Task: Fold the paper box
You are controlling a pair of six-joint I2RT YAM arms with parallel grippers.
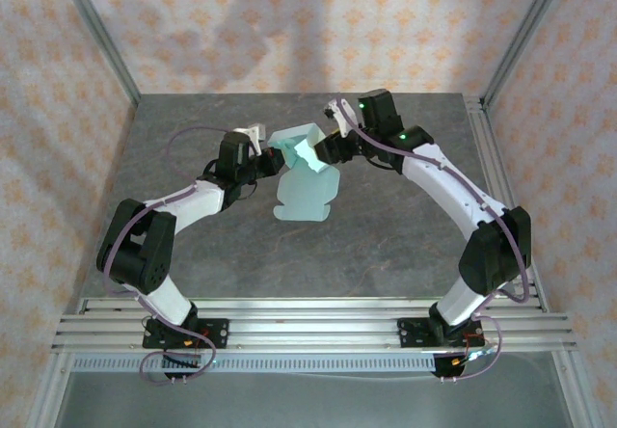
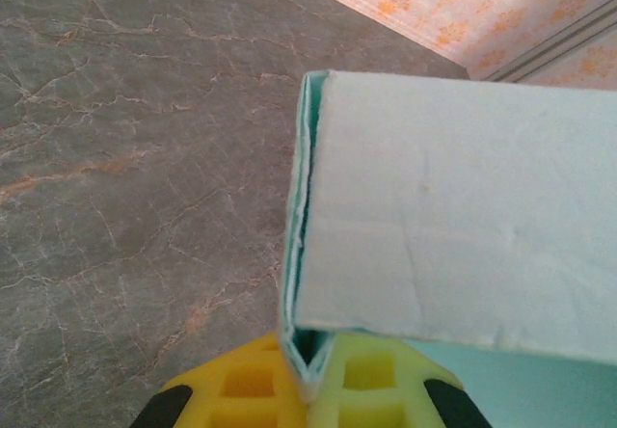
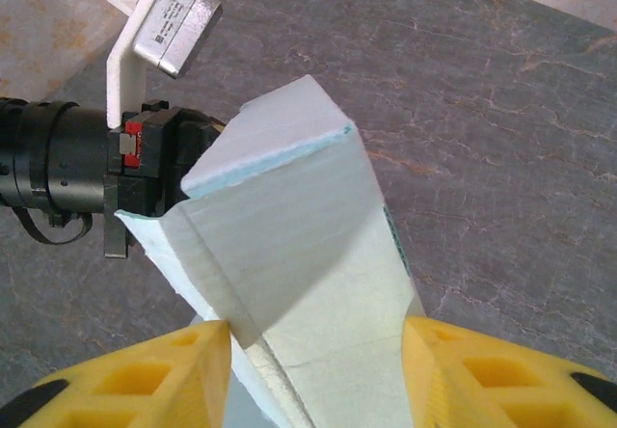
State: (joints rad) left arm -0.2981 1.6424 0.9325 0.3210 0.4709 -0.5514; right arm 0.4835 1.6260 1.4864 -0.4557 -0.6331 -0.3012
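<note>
The paper box [image 1: 305,189] is held up over the middle of the table [image 1: 193,129], between the 2 grippers. The left gripper [image 1: 274,161] is clamped tight on 1 folded edge; in the left wrist view its yellow fingers [image 2: 371,380] pinch the doubled card [image 2: 453,226] at the corner. The right gripper [image 1: 326,148] meets the box from the other side. In the right wrist view its jaws stand apart, 1 yellow pad [image 3: 145,380] on each side of the card [image 3: 318,254].

Behind the card in that view are the left arm's black wrist [image 3: 58,168] and its grey camera on a white bracket [image 3: 174,21]. From above, the box's upper edge shows between the grippers. Patterned walls [image 1: 318,23] enclose the grey marbled table.

The box is pale mint-blue thin card, creased into an angled trough at the top. Its flat lower part with rounded tabs hangs down.
</note>
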